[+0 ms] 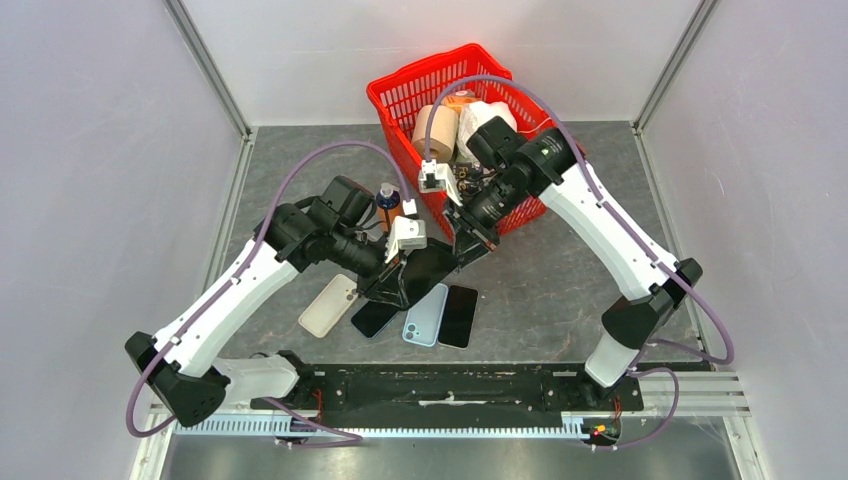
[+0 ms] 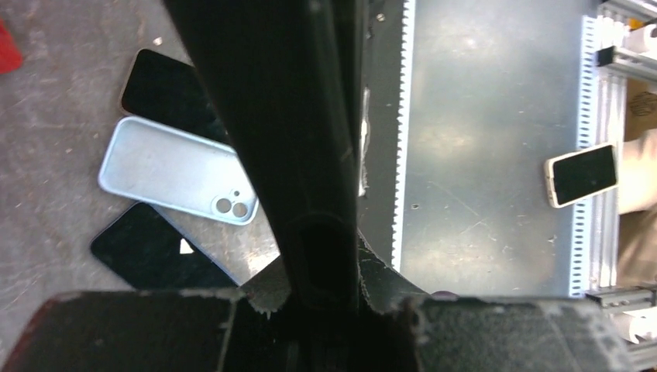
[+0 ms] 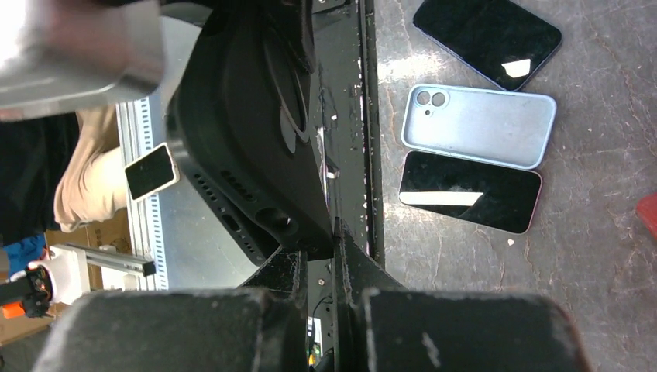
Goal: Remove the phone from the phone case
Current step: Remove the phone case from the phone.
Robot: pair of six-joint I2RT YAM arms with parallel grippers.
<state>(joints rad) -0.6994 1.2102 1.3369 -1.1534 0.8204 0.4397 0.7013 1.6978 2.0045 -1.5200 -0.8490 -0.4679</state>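
Note:
A black phone case [image 1: 428,266] with the phone in it is held tilted above the table between both arms. My left gripper [image 1: 392,278] is shut on its lower left end. In the left wrist view the case [image 2: 294,116] runs up from between the fingers, its oval cutout at my gripper [image 2: 321,271]. My right gripper [image 1: 468,248] is shut on the upper right end. In the right wrist view the case [image 3: 240,132] shows its port holes, one corner pinched at my gripper [image 3: 335,236]. The phone itself cannot be told apart from the dark case.
Under the held case lie a beige case [image 1: 328,305], a black phone [image 1: 373,319], a light blue case [image 1: 425,315] and another black phone [image 1: 459,316]. A red basket [image 1: 400,95] with paper rolls stands behind, a small bottle [image 1: 388,203] beside it.

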